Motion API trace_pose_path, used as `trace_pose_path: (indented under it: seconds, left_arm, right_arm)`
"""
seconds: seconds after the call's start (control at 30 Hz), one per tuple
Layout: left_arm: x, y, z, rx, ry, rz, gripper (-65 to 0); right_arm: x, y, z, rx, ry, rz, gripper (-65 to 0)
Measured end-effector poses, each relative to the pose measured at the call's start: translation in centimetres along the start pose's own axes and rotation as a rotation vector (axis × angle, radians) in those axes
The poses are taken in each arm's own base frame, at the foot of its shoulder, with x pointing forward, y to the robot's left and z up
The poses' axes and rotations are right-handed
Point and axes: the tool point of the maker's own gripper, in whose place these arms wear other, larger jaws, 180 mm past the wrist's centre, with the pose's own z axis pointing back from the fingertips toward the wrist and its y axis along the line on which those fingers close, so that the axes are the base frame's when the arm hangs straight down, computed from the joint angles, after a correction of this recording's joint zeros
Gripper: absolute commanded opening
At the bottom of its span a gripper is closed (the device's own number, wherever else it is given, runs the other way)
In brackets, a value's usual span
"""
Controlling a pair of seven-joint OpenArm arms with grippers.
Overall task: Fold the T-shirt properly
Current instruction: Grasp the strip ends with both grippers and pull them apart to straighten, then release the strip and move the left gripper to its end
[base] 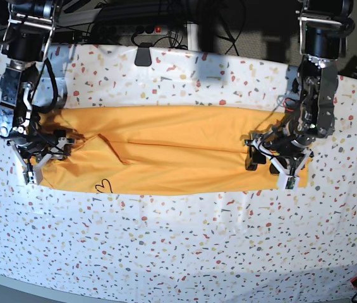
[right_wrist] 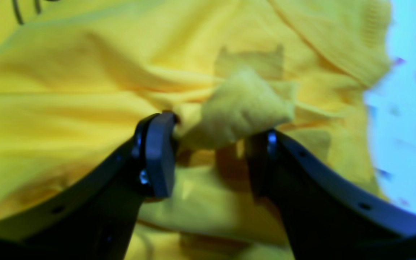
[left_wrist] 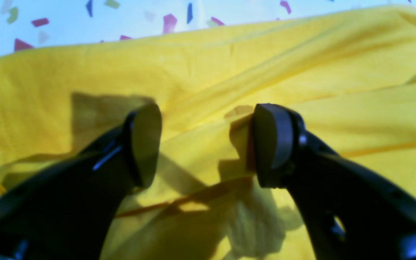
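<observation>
Two grippers, one at each short end of the cloth, and they are not in the same state. The right gripper (right_wrist: 208, 144), seen through its own wrist camera, has its jaws partway apart with a bunched tuft of yellow fabric standing up between them; the tuft seems to rest against both fingers, but whether it is truly pinched or only sitting in the gap I cannot tell. The left gripper (left_wrist: 208, 144) has its jaws clearly spread, the pads well apart, with a raised fold of cloth lying in the gap and pressing against one pad only; it holds nothing.

Moving outward, the T-shirt (base: 165, 151) lies as a long, narrow band across the speckled table (base: 178, 252), already doubled over lengthwise by the look of it. Its long axis runs side to side in the base view, straight from one gripper to the other. A small heart outline (base: 104, 185) in black shows at the near edge, toward the right arm's end. A crease runs lengthwise along the middle of the band.

The relation that matters: each arm sits right over its own end of the band, neither nearer than the other, and the cloth stretches away from each set of jaws toward the opposite arm. I would judge the next fold has to bring one short end along that axis toward the other, so a firm pinch on an end comes first.
</observation>
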Motion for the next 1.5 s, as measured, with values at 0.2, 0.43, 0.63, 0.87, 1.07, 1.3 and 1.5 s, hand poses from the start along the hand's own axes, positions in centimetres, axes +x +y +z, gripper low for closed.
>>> trace_pose_path:
  seconds: [0.2,0.43,0.63,0.87,1.07,1.3,1.5]
  left_arm:
    - [0.6,0.6,0.2,0.003,0.009,0.004,-25.9]
    - [3.0,0.1,1.9,-0.006,-0.031,-0.018,-25.9]
    - [8.8,-0.5,5.1,0.009,-0.146,-0.135,-25.9]
    - [7.8,6.7,7.3,0.192,-0.077,-0.159,-25.9]
    - [2.6,11.7,6.9,0.206,0.073,0.011,-25.9]
    - [0.8,13.3,7.3,0.090,0.168,0.178,-25.9]
    - [-1.4,10.7,7.6,-0.121,0.246,0.256,-25.9]
  right_arm:
    - [1.1,-3.2,1.3,-0.017,-0.021,-0.027,-35.1]
    - [5.0,-2.5,3.3,0.023,-0.129,-0.030,-35.1]
    - [9.5,1.4,7.3,0.144,-0.230,0.111,-35.1]
    - [13.2,6.3,13.2,0.252,-0.374,0.252,-35.1]
    - [10.7,9.6,14.8,0.305,-0.372,0.281,-35.1]
    - [8.8,11.1,16.4,0.319,-0.359,0.324,-35.1]
    - [8.6,11.3,16.8,0.317,-0.354,0.339,-35.1]
